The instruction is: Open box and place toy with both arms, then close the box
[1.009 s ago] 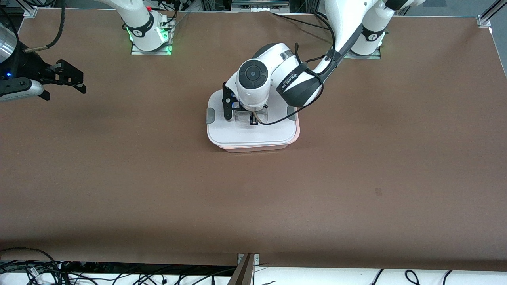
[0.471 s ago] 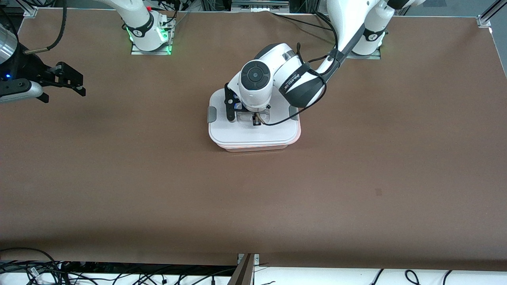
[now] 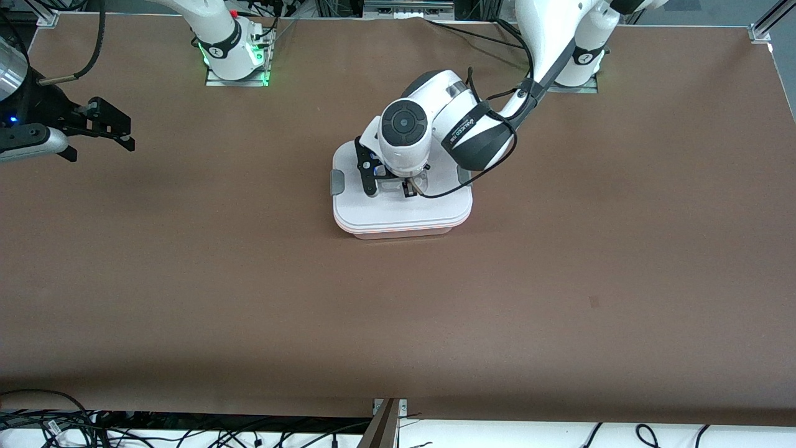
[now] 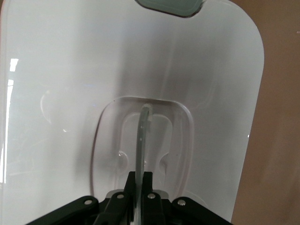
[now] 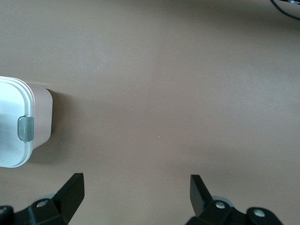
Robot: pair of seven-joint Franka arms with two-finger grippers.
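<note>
The box (image 3: 404, 234) is a pale pink tub in the middle of the table, and its white lid (image 3: 398, 211) lies on top of it. My left gripper (image 3: 407, 186) is shut on the thin upright handle (image 4: 143, 126) in the lid's (image 4: 70, 70) central recess, where its jaws (image 4: 140, 180) pinch it. My right gripper (image 3: 127, 134) is open and empty, and it waits over bare table at the right arm's end. The right wrist view shows my right gripper (image 5: 136, 187), the box (image 5: 42, 112) and a grey clip (image 5: 26, 128). The toy is out of view.
Grey clips sit on the lid's two ends (image 3: 336, 183). The brown table (image 3: 398, 323) spreads wide around the box. Cables lie along the table's front edge (image 3: 62, 423).
My left gripper has shifted the lid a little toward the left arm's end. It now sits squarely over the tub. The right gripper has hardly moved.
</note>
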